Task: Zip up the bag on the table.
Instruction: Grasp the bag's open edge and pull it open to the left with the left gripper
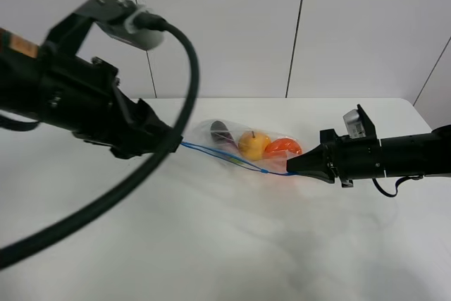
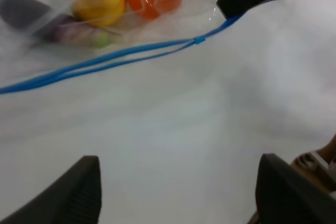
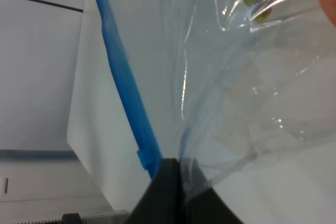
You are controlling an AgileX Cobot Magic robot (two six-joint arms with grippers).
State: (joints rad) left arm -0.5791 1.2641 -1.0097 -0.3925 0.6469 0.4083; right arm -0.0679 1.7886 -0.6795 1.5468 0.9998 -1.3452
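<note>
Evidently limp, slick, light. Found right gripper [image 1: 291, 167] pinched on the bag [image 1: 243, 139] at its zipper strip's [image 3: 126, 85] end, left gripper [image 2: 178, 192] spread empty. Judged slider [image 2: 198, 40] best hold.

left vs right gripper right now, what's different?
The left gripper has its fingers wide open; the right gripper has them shut. The left gripper holds nothing and stops short of the bag; the right gripper pinches its blue-zipper end. Both face the bag from opposite ends.

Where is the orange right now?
In the high view, the orange is inside the bag, at its right end. It sits beside the yellow fruit, close to the right gripper.
</note>
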